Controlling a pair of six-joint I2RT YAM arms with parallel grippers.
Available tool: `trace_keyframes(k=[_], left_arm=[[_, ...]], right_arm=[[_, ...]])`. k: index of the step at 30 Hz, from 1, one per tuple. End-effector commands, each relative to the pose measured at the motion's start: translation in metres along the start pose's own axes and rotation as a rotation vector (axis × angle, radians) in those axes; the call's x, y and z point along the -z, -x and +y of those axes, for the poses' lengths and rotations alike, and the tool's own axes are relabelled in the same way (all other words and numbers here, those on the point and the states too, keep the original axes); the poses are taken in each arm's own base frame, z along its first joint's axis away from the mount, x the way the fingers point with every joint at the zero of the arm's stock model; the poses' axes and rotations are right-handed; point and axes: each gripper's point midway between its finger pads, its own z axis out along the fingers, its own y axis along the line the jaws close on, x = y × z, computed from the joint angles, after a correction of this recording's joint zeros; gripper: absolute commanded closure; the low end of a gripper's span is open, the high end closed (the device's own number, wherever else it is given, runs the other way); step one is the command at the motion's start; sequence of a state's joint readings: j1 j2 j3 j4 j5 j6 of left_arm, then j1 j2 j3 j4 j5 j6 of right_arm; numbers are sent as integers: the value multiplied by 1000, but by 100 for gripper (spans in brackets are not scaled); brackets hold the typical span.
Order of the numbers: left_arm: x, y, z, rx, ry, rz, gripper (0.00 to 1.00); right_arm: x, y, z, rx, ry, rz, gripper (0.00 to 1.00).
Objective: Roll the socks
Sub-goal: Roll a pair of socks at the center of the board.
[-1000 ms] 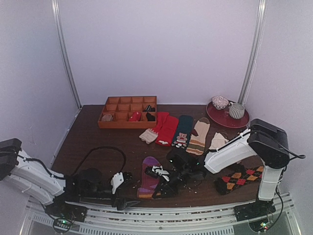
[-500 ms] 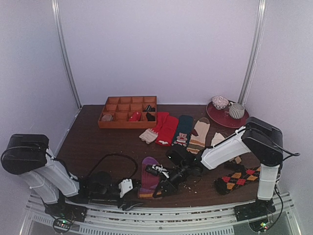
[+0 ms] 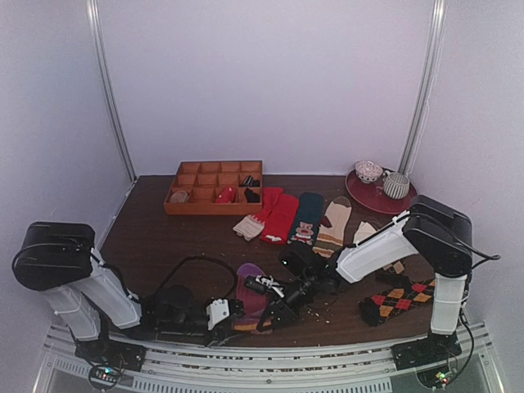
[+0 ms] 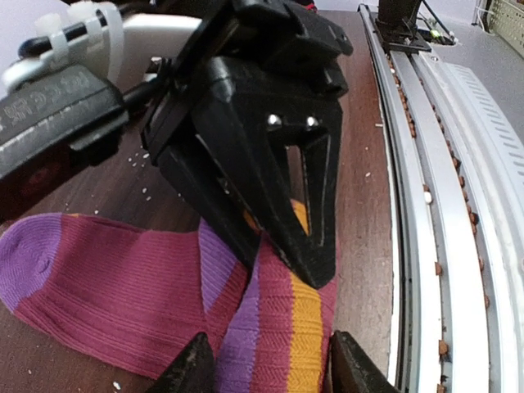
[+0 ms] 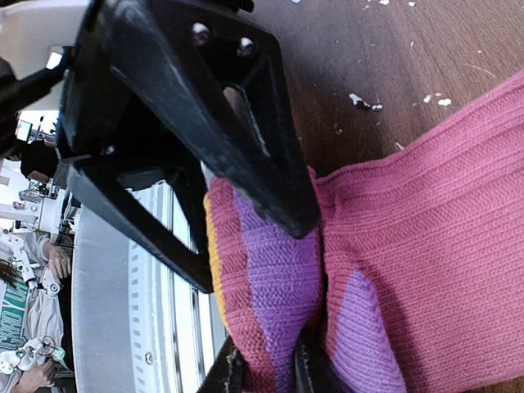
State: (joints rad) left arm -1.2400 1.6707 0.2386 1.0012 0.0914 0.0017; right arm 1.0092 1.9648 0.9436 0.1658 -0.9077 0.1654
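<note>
A maroon sock (image 3: 250, 282) with purple heel and toe and an orange stripe lies near the table's front edge. It also shows in the left wrist view (image 4: 106, 278) and the right wrist view (image 5: 426, 213). My right gripper (image 3: 264, 303) (image 5: 266, 372) is shut on the sock's folded cuff end, pinching the fabric between its fingertips. My left gripper (image 3: 232, 313) (image 4: 270, 372) is open, its fingertips either side of the same striped cuff, facing the right gripper's black fingers (image 4: 246, 164) from the opposite side. The left gripper's fingers (image 5: 205, 106) show in the right wrist view.
An orange compartment tray (image 3: 214, 187) stands at the back left. Red socks (image 3: 278, 214), a dark teal sock (image 3: 307, 217) and a striped beige sock (image 3: 333, 225) lie mid-table. An argyle sock (image 3: 401, 299) lies at the right. A red plate (image 3: 370, 196) holds two bowls.
My left arm has swung in and its gripper has slid right along the front edge up to the sock's cuff. The right gripper has stayed on the sock.
</note>
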Motion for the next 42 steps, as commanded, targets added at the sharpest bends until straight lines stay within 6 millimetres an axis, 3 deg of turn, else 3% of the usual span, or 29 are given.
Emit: trace_keyframes(k=[1,4,8,11,13,14,19,21,25,28,33,37,42], left_arm=[[-4,7,-7,21,-41,-36,52],[-4,4,-8,29,-42,-29,52],[-2,6,-6,34,-30,-33,60],[-5,3,-7,39,-40,-19,74],[-10,-3,-9,49,-52,8,98],[-11,-7,-10,58,-59,20,100],[-12,-27,-7,154,-32,98,100],[-10,-40,-6,227,-27,158,100],[-5,-75,-10,410,-37,313,100],[1,-95,-17,518,-59,397,100],[12,-118,-23,676,-80,482,100],[14,-132,-32,749,-115,538,100],[16,-136,-33,775,-125,563,100]], right_arm=[[-5,-94,-41,-271,-146,242,84],[-5,-94,-41,-272,-147,242,84],[-5,-95,-42,-278,-149,240,84],[-6,-94,-42,-279,-149,236,84],[-5,-93,-41,-279,-148,231,84],[-5,-92,-41,-278,-147,228,84],[0,-75,-32,-228,-132,171,72],[8,-54,-20,-153,-122,100,66],[40,-6,7,52,-175,-91,58],[67,17,27,245,-236,-227,54],[85,18,49,629,-409,-354,45],[74,9,52,788,-479,-342,41],[51,2,39,878,-550,-242,39]])
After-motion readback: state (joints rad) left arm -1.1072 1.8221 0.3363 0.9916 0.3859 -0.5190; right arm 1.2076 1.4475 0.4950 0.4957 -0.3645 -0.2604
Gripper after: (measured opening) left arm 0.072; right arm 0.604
